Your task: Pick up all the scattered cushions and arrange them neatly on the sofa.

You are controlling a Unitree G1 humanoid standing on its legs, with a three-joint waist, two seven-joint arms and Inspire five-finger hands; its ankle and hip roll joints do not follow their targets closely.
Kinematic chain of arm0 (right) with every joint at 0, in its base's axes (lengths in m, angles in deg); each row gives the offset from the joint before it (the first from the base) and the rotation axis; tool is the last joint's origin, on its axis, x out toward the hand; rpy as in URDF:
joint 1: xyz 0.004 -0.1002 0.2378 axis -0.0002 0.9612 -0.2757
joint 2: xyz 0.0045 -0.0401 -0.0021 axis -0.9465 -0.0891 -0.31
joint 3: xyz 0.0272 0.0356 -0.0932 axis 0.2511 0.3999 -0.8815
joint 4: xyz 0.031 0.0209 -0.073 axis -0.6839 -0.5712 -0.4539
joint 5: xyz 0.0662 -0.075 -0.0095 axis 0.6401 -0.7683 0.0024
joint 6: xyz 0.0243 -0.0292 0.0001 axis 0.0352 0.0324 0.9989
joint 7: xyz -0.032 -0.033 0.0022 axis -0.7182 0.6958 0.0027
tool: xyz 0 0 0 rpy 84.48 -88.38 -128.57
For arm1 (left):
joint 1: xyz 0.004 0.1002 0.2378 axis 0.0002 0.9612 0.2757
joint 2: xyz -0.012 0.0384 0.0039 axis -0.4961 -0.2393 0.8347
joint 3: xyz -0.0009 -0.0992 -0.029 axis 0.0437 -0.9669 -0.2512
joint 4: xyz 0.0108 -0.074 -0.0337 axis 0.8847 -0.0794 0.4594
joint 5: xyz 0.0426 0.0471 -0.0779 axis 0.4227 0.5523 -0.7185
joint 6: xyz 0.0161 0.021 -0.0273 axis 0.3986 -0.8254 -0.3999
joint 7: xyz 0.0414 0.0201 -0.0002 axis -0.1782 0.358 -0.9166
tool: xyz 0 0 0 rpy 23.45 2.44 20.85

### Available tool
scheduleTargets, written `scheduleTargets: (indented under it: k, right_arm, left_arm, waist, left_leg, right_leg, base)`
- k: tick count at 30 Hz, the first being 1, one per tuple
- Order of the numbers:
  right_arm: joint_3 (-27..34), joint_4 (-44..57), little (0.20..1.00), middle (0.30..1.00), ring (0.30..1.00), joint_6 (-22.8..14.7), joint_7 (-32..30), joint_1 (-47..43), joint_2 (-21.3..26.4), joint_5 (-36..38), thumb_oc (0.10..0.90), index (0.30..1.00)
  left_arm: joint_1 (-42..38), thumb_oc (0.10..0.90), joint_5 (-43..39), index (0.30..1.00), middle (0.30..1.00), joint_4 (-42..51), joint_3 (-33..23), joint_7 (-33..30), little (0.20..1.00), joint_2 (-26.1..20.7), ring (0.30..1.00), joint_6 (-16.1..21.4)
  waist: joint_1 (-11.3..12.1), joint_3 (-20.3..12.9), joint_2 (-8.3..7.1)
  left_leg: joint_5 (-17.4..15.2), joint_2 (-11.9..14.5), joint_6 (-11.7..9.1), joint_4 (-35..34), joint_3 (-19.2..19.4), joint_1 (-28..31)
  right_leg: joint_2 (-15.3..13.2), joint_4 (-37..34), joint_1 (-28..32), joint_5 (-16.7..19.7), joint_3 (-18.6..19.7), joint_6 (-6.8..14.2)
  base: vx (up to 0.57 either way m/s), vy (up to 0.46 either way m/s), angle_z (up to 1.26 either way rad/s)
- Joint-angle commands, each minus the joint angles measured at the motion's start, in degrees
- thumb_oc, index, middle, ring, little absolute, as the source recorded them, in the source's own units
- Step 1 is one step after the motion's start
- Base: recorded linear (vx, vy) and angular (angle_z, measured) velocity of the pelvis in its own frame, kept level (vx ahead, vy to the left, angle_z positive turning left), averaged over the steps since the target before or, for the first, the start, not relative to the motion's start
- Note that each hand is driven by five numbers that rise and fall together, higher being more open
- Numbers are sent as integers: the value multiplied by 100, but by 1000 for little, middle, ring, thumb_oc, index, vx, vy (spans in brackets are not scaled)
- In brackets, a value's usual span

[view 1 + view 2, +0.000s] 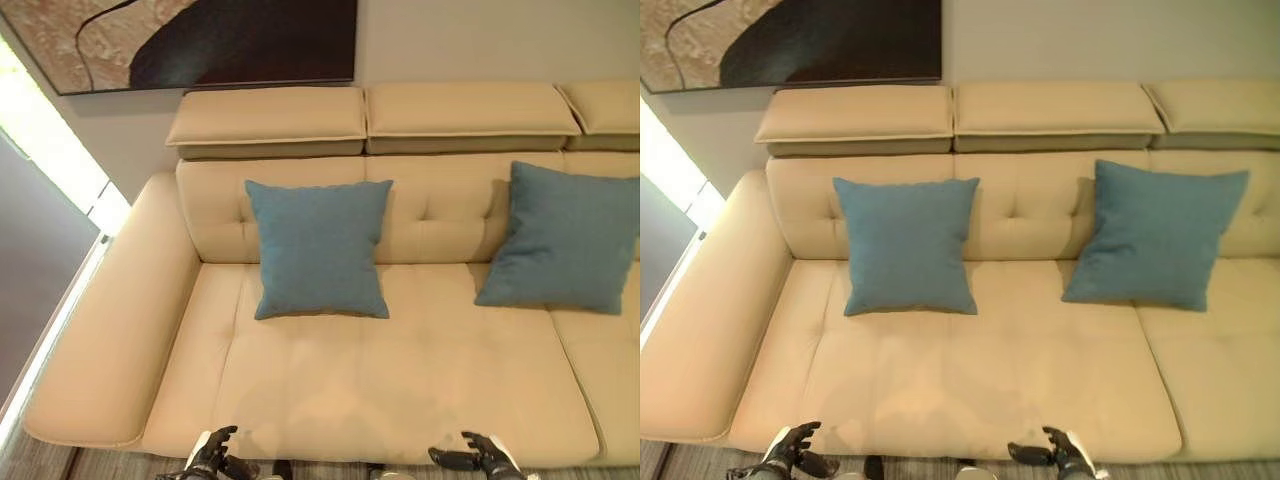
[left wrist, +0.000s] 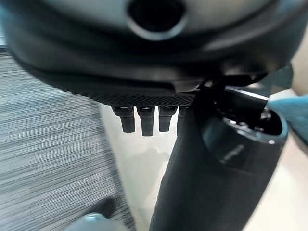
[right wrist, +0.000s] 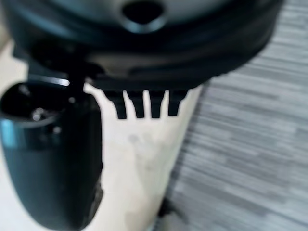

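Note:
Two blue square cushions lean upright against the backrest of the cream sofa (image 1: 400,380). One cushion (image 1: 318,248) stands on the left seat, the other cushion (image 1: 568,238) across the seam between that seat and the next. My left hand (image 1: 212,455) hangs low in front of the sofa's front edge, fingers relaxed and holding nothing. My right hand (image 1: 480,455) hangs likewise at the front edge further right, also empty. In the wrist views the left hand's fingers (image 2: 144,120) and the right hand's fingers (image 3: 144,106) point mostly down over the sofa's edge.
A broad armrest (image 1: 110,330) closes the sofa's left end. Three headrest pads (image 1: 468,110) top the backrest. A framed picture (image 1: 200,40) hangs on the wall behind. Striped grey carpet (image 3: 250,154) lies before the sofa.

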Motion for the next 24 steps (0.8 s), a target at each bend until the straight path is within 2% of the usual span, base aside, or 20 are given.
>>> scheduleTargets:
  k: [1, 2, 5, 6, 7, 8, 9, 11, 12, 13, 14, 15, 17, 18, 19, 22, 24]
  right_arm:
    - [44, -149, 900, 900, 900, 12, -176, -295, -84, -79, 800, 900]
    - [44, -149, 900, 900, 900, 12, -176, -295, -84, -79, 800, 900]
    - [-92, -181, 900, 900, 900, 59, -241, -395, -247, -182, 800, 900]
    - [-171, -193, 900, 900, 900, 122, -198, -446, -303, -234, 800, 900]
    - [-295, -211, 900, 900, 900, 152, -225, -489, -370, -282, 800, 900]
    - [-295, -212, 900, 900, 900, 152, -225, -489, -371, -282, 800, 900]
    - [-350, -522, 900, 900, 900, 347, -204, -780, -433, -288, 800, 900]
    - [-346, -565, 900, 900, 900, 365, -177, -845, -434, -242, 800, 900]
    - [-359, -668, 900, 900, 900, 420, -152, -912, -447, -176, 800, 900]
    - [-359, -669, 900, 900, 900, 420, -152, -914, -450, -176, 800, 900]
    - [-355, -752, 900, 900, 900, 431, -131, -907, -439, -137, 800, 900]
    - [-345, -833, 900, 900, 900, 447, -120, -912, -446, -112, 800, 900]
    - [-331, -937, 900, 900, 900, 466, -89, -934, -468, -77, 800, 900]
    - [-345, -970, 900, 900, 900, 456, -104, -930, -548, -39, 800, 900]
    - [-344, -971, 900, 900, 900, 456, -104, -931, -549, -39, 800, 900]
    - [-424, -972, 900, 900, 900, 463, -118, -930, -672, -38, 800, 900]
    - [-390, -996, 900, 900, 900, 459, -100, -941, -605, -45, 800, 900]
  left_arm:
    - [-152, 800, -40, 900, 900, 108, 21, -156, 900, -318, 900, 204]
    - [-152, 800, -40, 900, 900, 108, 21, -156, 900, -318, 900, 204]
    - [-219, 800, 17, 900, 900, 49, 96, -221, 900, -302, 900, 220]
    - [-580, 800, 64, 900, 900, -2, 202, -328, 900, -182, 900, 40]
    - [-796, 800, 76, 900, 900, -23, 237, -444, 900, -127, 900, 10]
    - [-796, 800, 76, 900, 900, -23, 237, -444, 900, -127, 900, 10]
    - [-1010, 800, 125, 900, 900, -126, 375, -484, 900, -34, 900, -44]
    - [-1089, 800, 118, 900, 900, -211, 400, -499, 900, -24, 900, -75]
    - [-1238, 800, 72, 900, 900, -326, 405, -541, 900, -25, 900, -144]
    - [-1239, 800, 72, 900, 900, -326, 405, -541, 900, -28, 900, -144]
    - [-1279, 800, 32, 900, 900, -411, 399, -570, 900, 1, 900, -183]
    - [-1312, 800, 32, 900, 900, -500, 394, -578, 900, 21, 900, -215]
    - [-1354, 800, 20, 900, 900, -598, 388, -574, 900, 41, 900, -260]
    - [-1445, 800, -33, 900, 900, -687, 383, -594, 900, 68, 900, -267]
    - [-1447, 800, -33, 900, 900, -688, 384, -594, 900, 67, 900, -267]
    - [-1598, 800, -67, 900, 900, -809, 448, -642, 900, 147, 900, -298]
    - [-1312, 800, -145, 900, 900, -701, 282, -474, 900, -91, 900, -196]
  waist:
    - [-58, -48, -166]
    - [-58, -48, -166]
    - [-46, 48, -259]
    - [-59, 60, -279]
    - [-79, 57, -337]
    - [-80, 54, -338]
    - [-70, 81, -398]
    - [-76, 117, -416]
    - [-15, 172, -425]
    - [-17, 162, -435]
    - [81, 149, -423]
    - [137, 123, -405]
    - [203, 27, -404]
    - [287, -110, -443]
    - [287, -123, -442]
    - [384, -338, -585]
    - [412, -427, -547]
  left_leg:
    - [-484, -237, 289, -1219, -11, 919]
    - [-484, -237, 289, -1221, -11, 920]
    - [-428, -435, 479, -1784, -92, 990]
    - [-422, -438, 494, -1839, -66, 1014]
    - [-358, -484, 523, -1893, -42, 1002]
    - [-357, -485, 523, -1893, -43, 999]
    - [-282, -497, 560, -1916, -70, 951]
    - [-226, -483, 578, -1928, -73, 915]
    - [-144, -435, 628, -1913, -64, 808]
    - [-133, -447, 630, -1912, -64, 791]
    - [-52, -423, 692, -1903, -11, 677]
    - [-2, -397, 717, -1939, -19, 646]
    - [80, -359, 729, -1976, -1, 573]
    - [152, -324, 691, -2014, 42, 492]
    - [157, -322, 691, -2011, 43, 472]
    - [238, -330, 611, -2100, 197, 398]
    - [338, -288, 574, -2176, 277, 378]
  right_leg:
    - [372, 94, -447, -402, -149, 620]
    - [372, 94, -446, -402, -149, 620]
    - [238, 146, -706, -145, -122, 815]
    - [249, 149, -714, -131, -84, 851]
    - [216, 154, -755, -111, -47, 895]
    - [214, 155, -759, -111, -48, 895]
    - [124, 276, -855, -75, 51, 992]
    - [127, 447, -938, -84, 208, 1033]
    - [136, 846, -882, -379, 413, 985]
    - [126, 847, -899, -373, 418, 986]
    - [69, 1307, -746, -623, 351, 828]
    - [71, 1613, -623, -791, 377, 763]
    - [84, 1930, -437, -1002, 450, 713]
    - [69, 2003, -161, -1147, 446, 727]
    - [72, 1991, -174, -1134, 445, 726]
    - [42, 1309, 337, -1174, 256, 763]
    - [112, 897, 432, -1135, 293, 791]
  base:
    - [-143, 114, 53]
    - [-248, 193, 63]
    - [-265, 185, 12]
    - [-210, 131, -14]
    - [-116, 75, -7]
    - [-220, 86, -20]
    - [-233, 61, -20]
    - [-267, 50, -16]
    - [-212, 21, -4]
    - [-351, 37, -4]
    - [-209, 19, -6]
    - [-235, 14, -27]
    - [-123, -39, -20]
    - [-88, -63, 10]
    - [-71, -96, 15]
    - [-37, -108, -5]
    - [-35, -68, -9]
